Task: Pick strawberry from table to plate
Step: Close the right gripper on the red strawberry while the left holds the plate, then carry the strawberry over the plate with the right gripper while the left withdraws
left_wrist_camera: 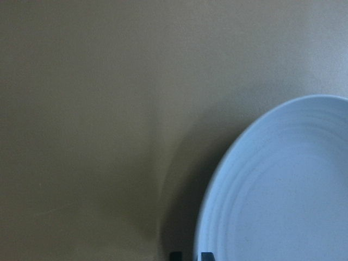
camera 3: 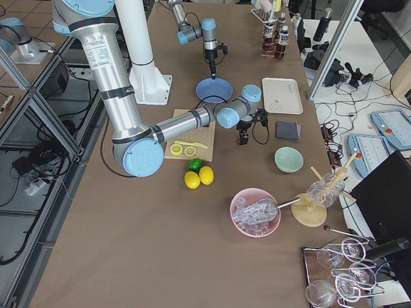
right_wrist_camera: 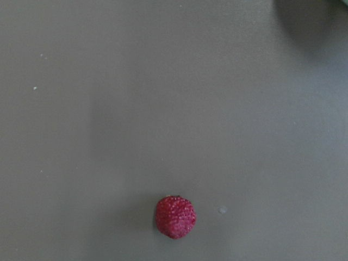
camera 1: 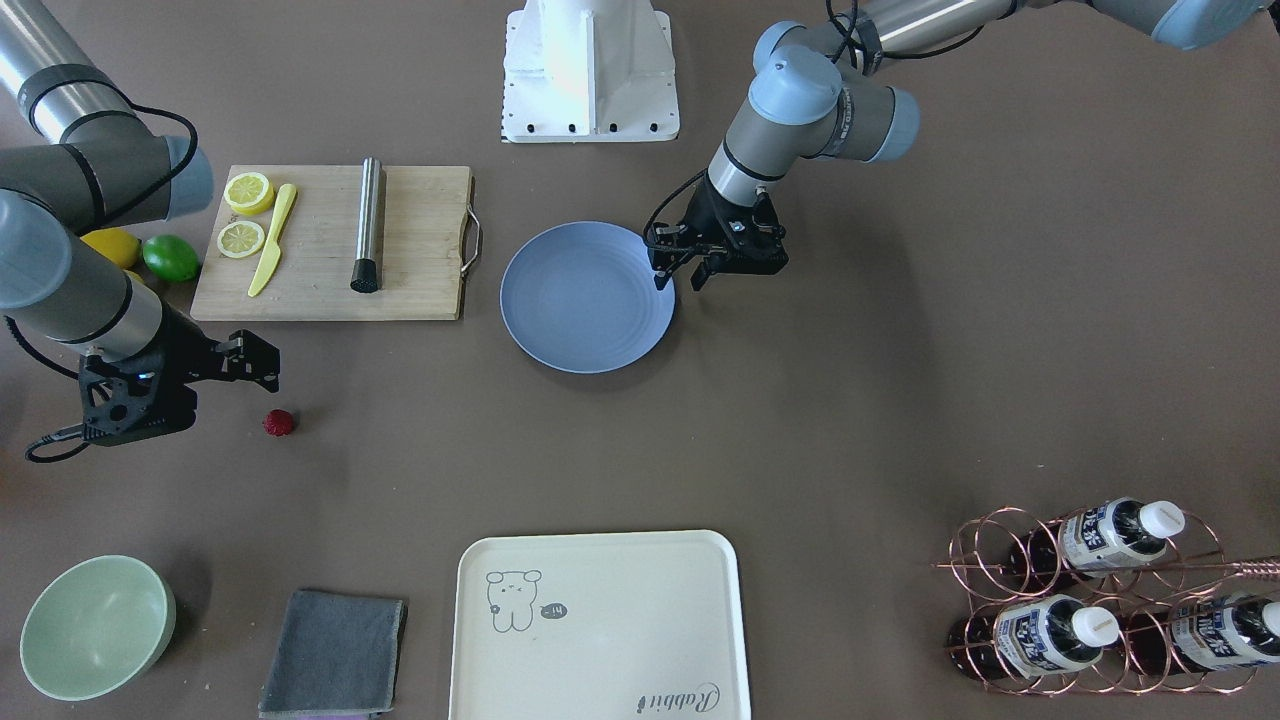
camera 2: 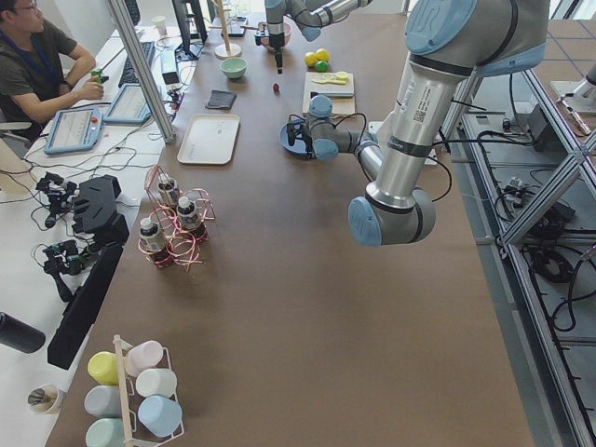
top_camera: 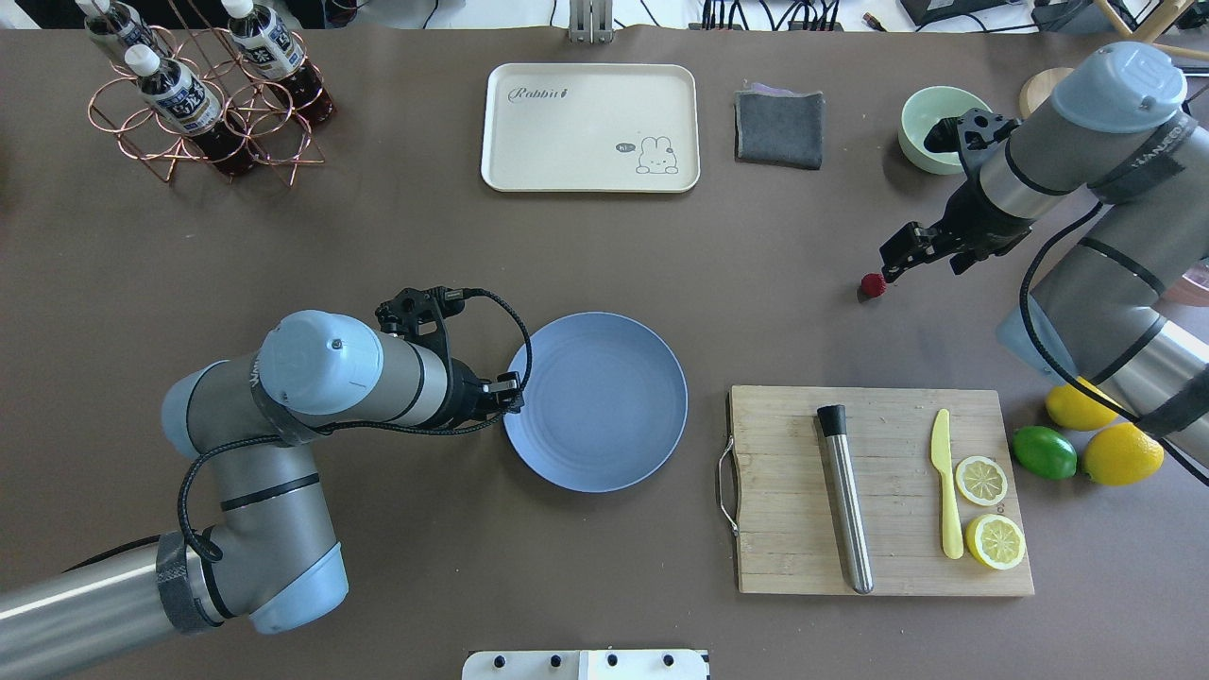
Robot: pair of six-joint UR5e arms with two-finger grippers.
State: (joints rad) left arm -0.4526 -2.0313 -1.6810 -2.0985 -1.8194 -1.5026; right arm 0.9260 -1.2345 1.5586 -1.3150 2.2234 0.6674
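Observation:
The strawberry (camera 1: 279, 423) (top_camera: 873, 285), small and dark red, lies on the bare table (camera 1: 850, 380), far from the plate. In the right wrist view the strawberry (right_wrist_camera: 175, 217) sits low and near the middle, with no fingers in frame. My right gripper (camera 1: 256, 362) (top_camera: 921, 266) hovers just above and beside it, open and empty. The light blue plate (camera 1: 587, 297) (top_camera: 595, 401) (left_wrist_camera: 283, 190) rests empty at mid-table. My left gripper (camera 1: 680, 278) (top_camera: 511, 393) hangs at the plate's rim, its fingertips (left_wrist_camera: 175, 254) close together, holding nothing.
A wooden cutting board (top_camera: 793, 491) beside the plate carries a metal cylinder (top_camera: 845, 501), a yellow knife (top_camera: 946, 482) and two lemon halves (top_camera: 982, 480). Whole lemons and a lime (top_camera: 1044, 451) lie by the right arm. Along the far edge stand a green bowl (top_camera: 935, 123), a grey cloth (top_camera: 779, 127), a cream tray (top_camera: 590, 127) and a bottle rack (top_camera: 203, 104).

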